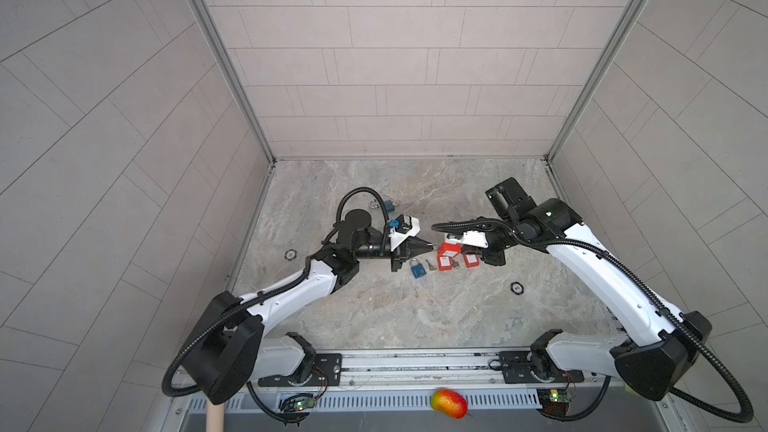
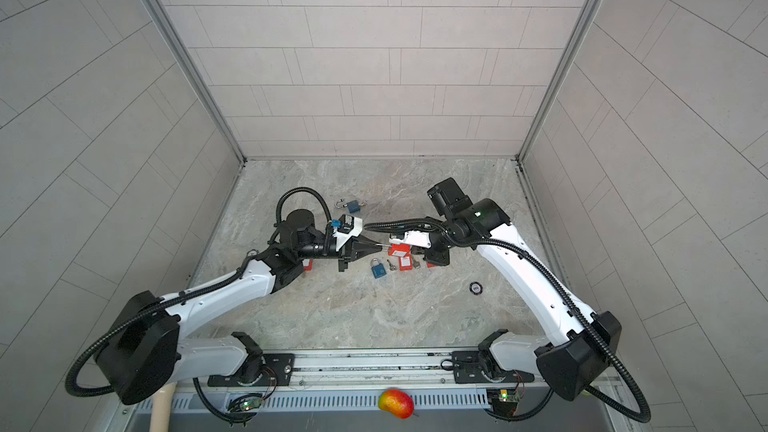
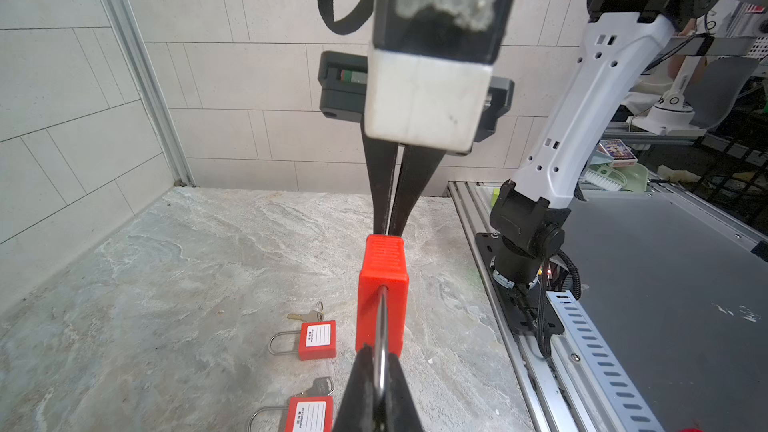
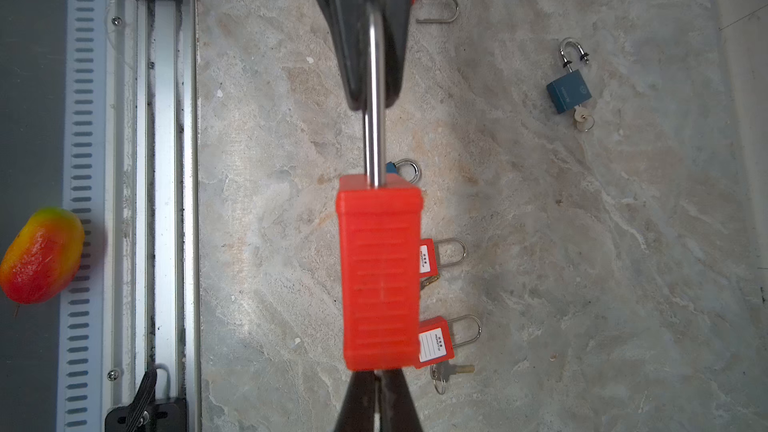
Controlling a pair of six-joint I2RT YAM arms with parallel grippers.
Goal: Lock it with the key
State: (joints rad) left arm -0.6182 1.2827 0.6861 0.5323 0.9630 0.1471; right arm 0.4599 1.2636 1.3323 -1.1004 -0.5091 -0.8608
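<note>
Nearest to me a mango [image 1: 449,403] lies on the slotted rail [image 1: 374,401] at the front edge, outside the counter [image 1: 374,317]. Both arms start from this side & meet over the middle of the counter.

On the counter under them lies a blue padlock [image 1: 418,268] w/ its shackle closed. Just beside it are two small red padlocks w/ white labels, the first labelled padlock [image 4: 428,257] & the second labelled padlock [image 4: 434,342]. A brass key [image 4: 430,280] lies at the body of the first and a silver key [image 4: 451,369] on a ring at the second.

Above these, off the counter, the held red padlock [image 4: 380,272] lies horizontal btw the two claws. The left claw [image 4: 374,97] is clamped on its steel shackle [image 4: 374,139]. The right claw [image 4: 376,376] is closed too, w/ its tips touching the bottom end of the body. If a key sits btw those tips I cannot tell, as the body hides that spot. If the shackle is locked I cannot tell either, since it shows edge-on.

Farther back, well apart from the rest, a second blue padlock [image 4: 568,95] lies alone w/ its shackle open & a small key [image 4: 582,118] at its bottom end. Behind it stands the tiled back wall [image 1: 415,76].
</note>
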